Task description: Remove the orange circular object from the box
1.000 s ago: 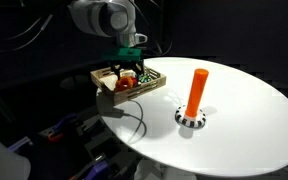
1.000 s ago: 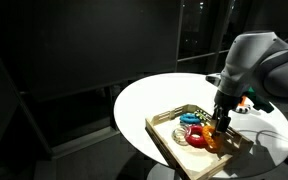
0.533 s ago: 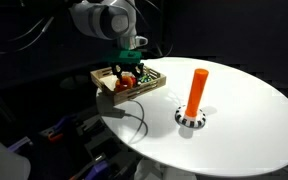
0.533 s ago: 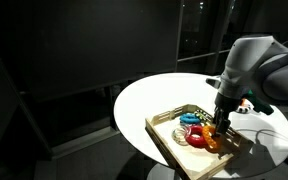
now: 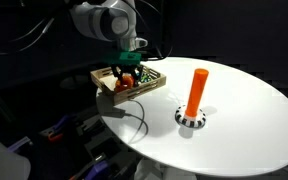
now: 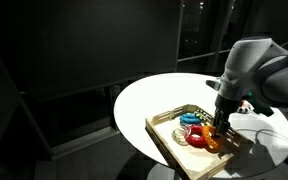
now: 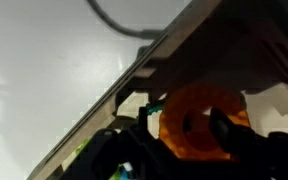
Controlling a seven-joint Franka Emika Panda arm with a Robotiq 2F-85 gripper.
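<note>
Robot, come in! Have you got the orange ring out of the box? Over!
Gripper down in the box, right at the orange ring; grip unclear. Ring not out yet. Red piece close beside it. Over.

you see the box [image 6: 162,138] in pale matt wood, the orange circular object [image 7: 187,104] with a bumpy surface, and the table [image 5: 249,125] white and smooth.

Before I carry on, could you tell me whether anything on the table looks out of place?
Nothing is spilled or damaged. The box sits right at the table's rim, and a dark cable snakes loose across the white top near it.
</note>
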